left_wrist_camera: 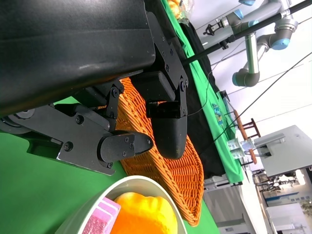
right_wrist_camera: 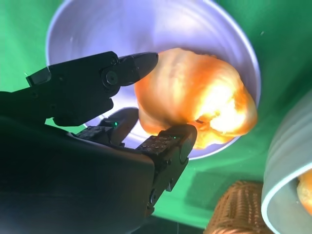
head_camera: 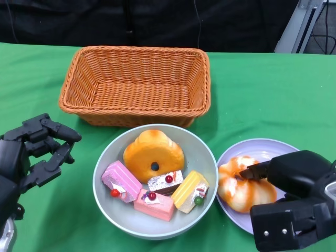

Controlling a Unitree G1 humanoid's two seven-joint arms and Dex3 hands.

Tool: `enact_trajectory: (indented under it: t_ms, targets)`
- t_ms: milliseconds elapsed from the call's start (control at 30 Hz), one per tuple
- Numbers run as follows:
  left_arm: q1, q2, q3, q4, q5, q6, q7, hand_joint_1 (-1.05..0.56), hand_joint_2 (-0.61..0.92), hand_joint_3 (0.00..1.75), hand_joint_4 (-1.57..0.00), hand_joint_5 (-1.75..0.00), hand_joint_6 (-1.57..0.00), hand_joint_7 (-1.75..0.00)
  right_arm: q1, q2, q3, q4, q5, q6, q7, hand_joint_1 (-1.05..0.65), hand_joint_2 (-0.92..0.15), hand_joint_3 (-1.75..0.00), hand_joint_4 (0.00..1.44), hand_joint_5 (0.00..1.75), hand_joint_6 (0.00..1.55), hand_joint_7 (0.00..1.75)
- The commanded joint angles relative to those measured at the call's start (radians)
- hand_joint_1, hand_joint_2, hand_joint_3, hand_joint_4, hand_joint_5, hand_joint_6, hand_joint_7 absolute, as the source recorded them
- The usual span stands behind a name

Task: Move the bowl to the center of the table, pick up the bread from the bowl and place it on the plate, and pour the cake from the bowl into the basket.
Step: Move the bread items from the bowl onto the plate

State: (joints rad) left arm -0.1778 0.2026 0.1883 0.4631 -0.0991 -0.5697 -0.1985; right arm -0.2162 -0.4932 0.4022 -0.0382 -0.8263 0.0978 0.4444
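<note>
Right robot hand point(head_camera: 294, 197): black, many-fingered, low over the pale lilac round plate point(head_camera: 273, 148). Its fingers point(right_wrist_camera: 136, 66) are on two sides of the glazed golden bread roll point(head_camera: 240, 184), which lies on the plate; whether the hold is loosening cannot be told.

Left robot hand point(head_camera: 37, 152): black, fingers mostly closed and holding nothing, above the green cloth worktop point(head_camera: 273, 94), beside the grey-green round bowl point(head_camera: 205, 157) but apart from it.

Bowl: near the middle of the worktop, just in front of the orange woven rectangular basket point(head_camera: 79, 100) and just beside the plate. Contents: one round orange bun with a dark spot point(head_camera: 153, 152); four small iced cake slices point(head_camera: 152, 191), pink, white and yellow, some topped with a small round decoration.

Basket: nothing visible inside.

Task standing, as judged: bowl centred, one bread on the plate, a second bread still in the bowl, cakes not yet poured.

Risks:
- Bread sticking to the finger pads on release and dragging off the plate edge.
- Right arm brushing the bowl rim on its way across, since bowl and plate sit so close.
- Pouring with the bun left inside would tip it into the basket with the cakes.
- Bowl slipping in a one-sided grip while tilted.
</note>
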Motion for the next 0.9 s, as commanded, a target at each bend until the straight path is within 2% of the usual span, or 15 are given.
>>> enact_trajectory:
  t_ms: [33,167,300,500,900]
  targets:
    - [0.007,0.016,0.006,-0.009,-0.007,0.003,-0.003,-0.09,0.81,0.54,-0.79,-1.48,-0.84,-1.03,0.001,-0.034,-0.019,-0.044,0.018,0.030,0.075,-0.36,-0.90,0.00,0.34,0.00,0.45,0.00]
    - [0.003,0.016,0.005,0.002,-0.007,-0.004,-0.006,-0.09,0.80,0.54,-0.79,-1.49,-0.83,-1.05,-0.010,-0.054,-0.038,-0.090,0.057,0.056,0.167,-0.38,-0.91,-0.01,0.30,0.00,0.43,0.00]
    - [0.001,0.015,0.004,0.005,-0.003,-0.005,-0.002,-0.09,0.80,0.54,-0.79,-1.49,-0.83,-1.05,-0.003,-0.052,-0.079,-0.142,0.104,0.084,0.202,-0.36,-0.90,0.00,0.30,0.00,0.44,0.01]
    - [-0.005,0.016,0.003,0.015,0.000,-0.009,-0.001,-0.10,0.80,0.53,-0.79,-1.49,-0.82,-1.05,0.000,-0.056,-0.130,-0.228,0.163,0.146,0.263,-0.37,-0.90,0.00,0.22,0.00,0.40,0.00]
    - [-0.003,0.011,0.003,0.018,-0.002,-0.014,0.000,-0.09,0.79,0.55,-0.79,-1.48,-0.83,-1.05,0.016,-0.082,-0.164,-0.300,0.209,0.191,0.282,-0.42,-0.92,0.00,0.25,0.02,0.40,0.01]
